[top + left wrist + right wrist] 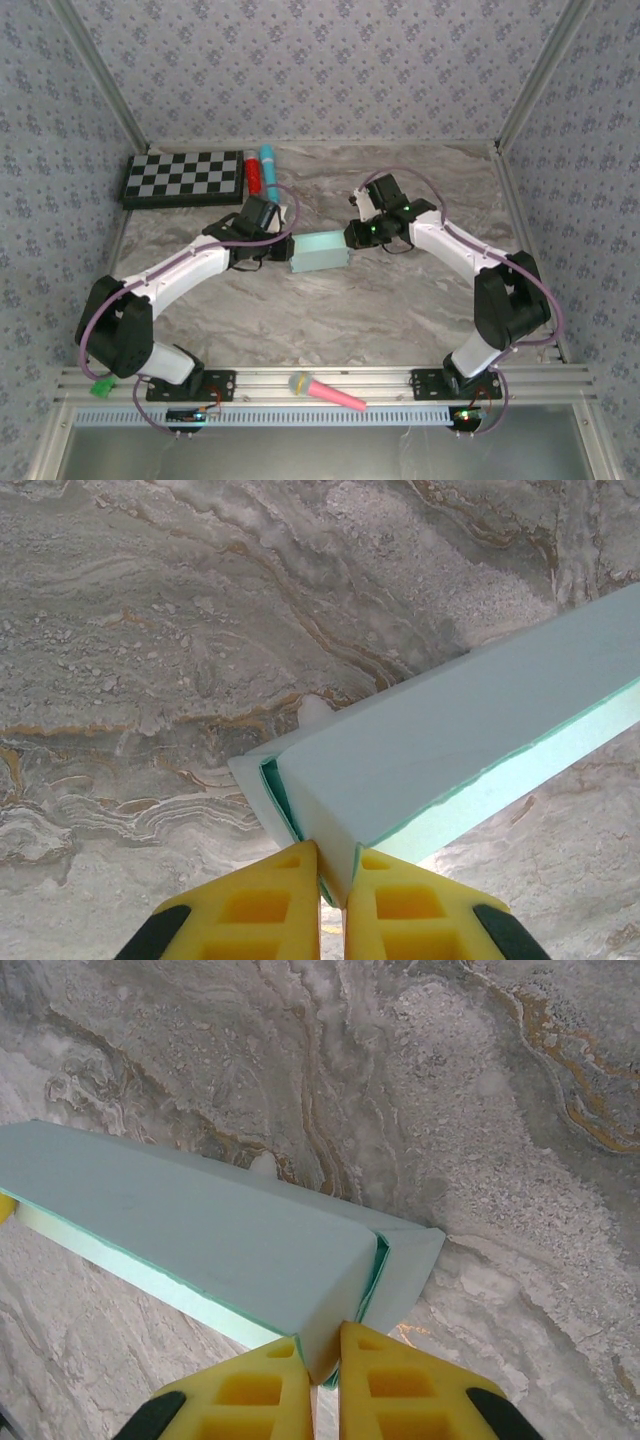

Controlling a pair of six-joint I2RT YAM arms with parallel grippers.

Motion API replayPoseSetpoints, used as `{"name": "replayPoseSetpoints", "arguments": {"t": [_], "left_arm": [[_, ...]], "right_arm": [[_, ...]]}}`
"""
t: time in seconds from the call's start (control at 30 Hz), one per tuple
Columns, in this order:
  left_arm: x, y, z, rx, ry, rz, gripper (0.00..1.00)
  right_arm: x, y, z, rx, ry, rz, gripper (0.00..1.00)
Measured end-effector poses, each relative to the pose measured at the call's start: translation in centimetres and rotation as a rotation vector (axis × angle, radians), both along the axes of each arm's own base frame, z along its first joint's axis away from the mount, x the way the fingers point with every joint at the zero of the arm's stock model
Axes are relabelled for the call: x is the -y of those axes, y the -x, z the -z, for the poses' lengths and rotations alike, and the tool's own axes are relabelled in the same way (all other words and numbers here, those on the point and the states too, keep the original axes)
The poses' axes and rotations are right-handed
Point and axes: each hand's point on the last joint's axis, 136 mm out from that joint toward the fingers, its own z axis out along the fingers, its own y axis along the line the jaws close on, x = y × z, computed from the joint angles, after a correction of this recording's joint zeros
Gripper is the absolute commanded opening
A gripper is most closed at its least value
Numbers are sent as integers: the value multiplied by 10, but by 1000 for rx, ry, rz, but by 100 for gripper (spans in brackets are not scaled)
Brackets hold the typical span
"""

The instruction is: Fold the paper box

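Note:
The paper box (319, 251) is a pale aqua card shape, partly folded into a long box, held above the marble table between the two arms. My left gripper (278, 252) is shut on its left end. In the left wrist view the yellow fingers (270, 905) pinch a folded end wall of the paper box (450, 745). My right gripper (352, 236) is shut on the right end. In the right wrist view its fingers (400, 1385) pinch the end wall of the paper box (190, 1230), with a side flap (410, 1265) standing loose beside it.
A black and white checkerboard (185, 178) lies at the back left, with a red object (255, 174) and a turquoise marker (267, 168) beside it. A pink and yellow toy microphone (325, 390) rests on the front rail. The marble table (400, 310) spreads around the box.

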Motion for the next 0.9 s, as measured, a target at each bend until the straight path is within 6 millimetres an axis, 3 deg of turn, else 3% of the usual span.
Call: {"name": "replayPoseSetpoints", "arguments": {"t": [0.2, 0.4, 0.53, 0.9], "left_arm": [[1, 4, 2, -6, -10, 11, 14], [2, 6, 2, -9, -14, 21, 19], [1, 8, 3, -18, -24, 27, 28], [-3, 7, 3, -12, -45, 20, 33]], "right_arm": [[3, 9, 1, 3, 19, -2, 24], [5, 9, -10, 35, 10, 4, 26], [5, 9, -13, 41, 7, 5, 27], [6, 6, -14, 49, 2, 10, 25]]}}
